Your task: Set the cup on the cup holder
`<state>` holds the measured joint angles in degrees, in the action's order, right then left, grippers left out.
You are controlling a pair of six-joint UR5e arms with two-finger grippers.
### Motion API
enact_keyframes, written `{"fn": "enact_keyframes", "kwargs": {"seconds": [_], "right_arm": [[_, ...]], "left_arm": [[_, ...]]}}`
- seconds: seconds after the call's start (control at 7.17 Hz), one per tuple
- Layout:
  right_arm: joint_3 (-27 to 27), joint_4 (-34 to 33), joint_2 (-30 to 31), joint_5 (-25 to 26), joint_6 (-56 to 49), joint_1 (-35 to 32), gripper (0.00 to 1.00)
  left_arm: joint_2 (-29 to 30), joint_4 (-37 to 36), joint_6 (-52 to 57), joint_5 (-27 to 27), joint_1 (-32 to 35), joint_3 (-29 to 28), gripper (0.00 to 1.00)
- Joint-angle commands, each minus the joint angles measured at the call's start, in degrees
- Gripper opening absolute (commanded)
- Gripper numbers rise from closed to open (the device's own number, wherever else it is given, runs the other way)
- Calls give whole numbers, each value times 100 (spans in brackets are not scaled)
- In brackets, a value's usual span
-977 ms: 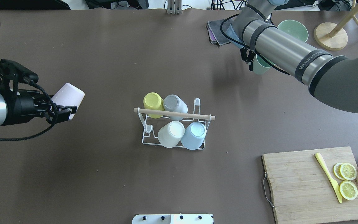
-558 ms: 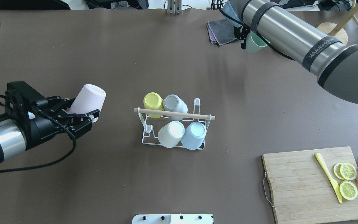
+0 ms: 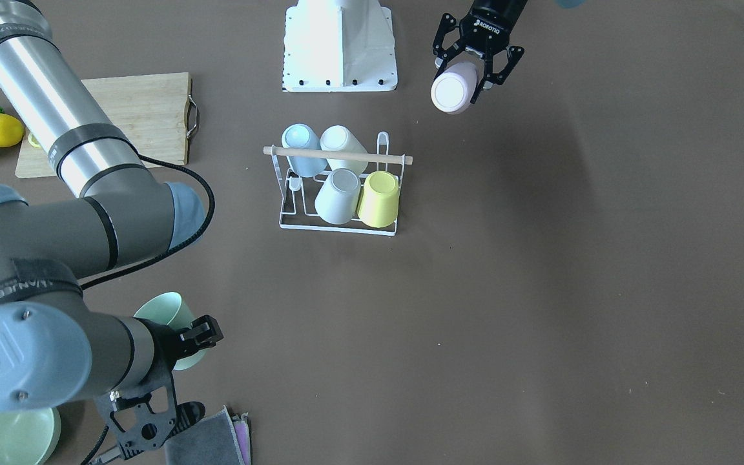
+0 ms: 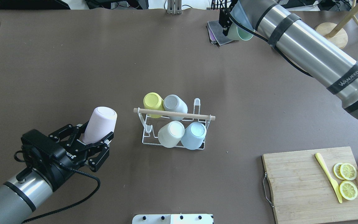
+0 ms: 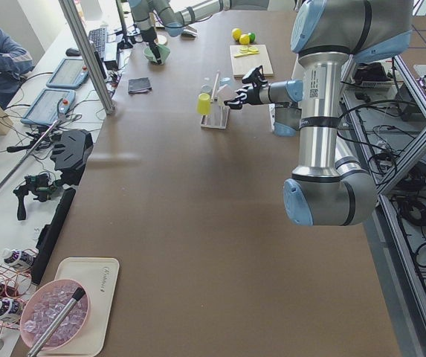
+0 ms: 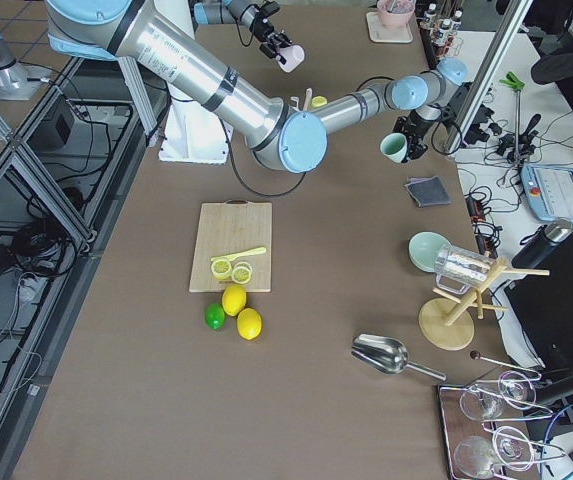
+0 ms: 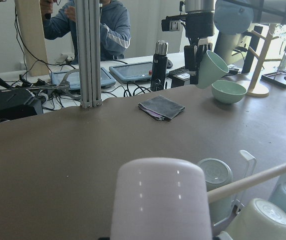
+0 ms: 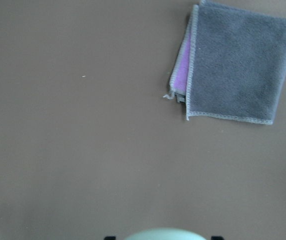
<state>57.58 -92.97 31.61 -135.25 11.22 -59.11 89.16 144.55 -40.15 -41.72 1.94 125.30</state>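
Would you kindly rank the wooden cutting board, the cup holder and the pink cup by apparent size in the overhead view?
1. wooden cutting board
2. cup holder
3. pink cup, raised in the left gripper, so nearer the camera, yet clearly smallest

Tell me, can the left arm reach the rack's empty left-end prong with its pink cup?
Probably yes. The left fingers hold the pink cup beside the cup holder, with only bare table between. The empty prong stands at that end, though the wooden rod runs close by.
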Motion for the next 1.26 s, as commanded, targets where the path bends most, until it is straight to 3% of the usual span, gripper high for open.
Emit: {"fn": "enact_keyframes", "kwargs": {"seconds": [0.0, 0.28, 0.56, 0.7, 0.84, 0.98, 1.12], "right_arm": [[1689, 794, 913, 165, 580, 23, 0], [2272, 2170, 1407, 412, 1326, 32, 0], [2772, 4085, 1854, 569, 2012, 101, 0], [3272, 4999, 2466, 1057, 2120, 354, 0], [3320, 6383, 2812, 1628, 2164, 687, 0], [3329, 7328, 3068, 2164, 2165, 969, 0], [3286, 7842, 3096, 2370, 2156, 1128, 0]], "left_arm": [[206, 12, 279, 796, -379, -181, 28], [863, 3, 289, 1086, -344, -663, 34], [1277, -23, 280, 1201, -335, -901, 34], [1367, -15, 280, 1193, -256, -946, 34], [1620, -32, 280, 1193, -195, -1129, 34], [1814, -23, 280, 1184, -63, -1357, 34], [2007, -32, 271, 1175, 25, -1499, 35]]}}
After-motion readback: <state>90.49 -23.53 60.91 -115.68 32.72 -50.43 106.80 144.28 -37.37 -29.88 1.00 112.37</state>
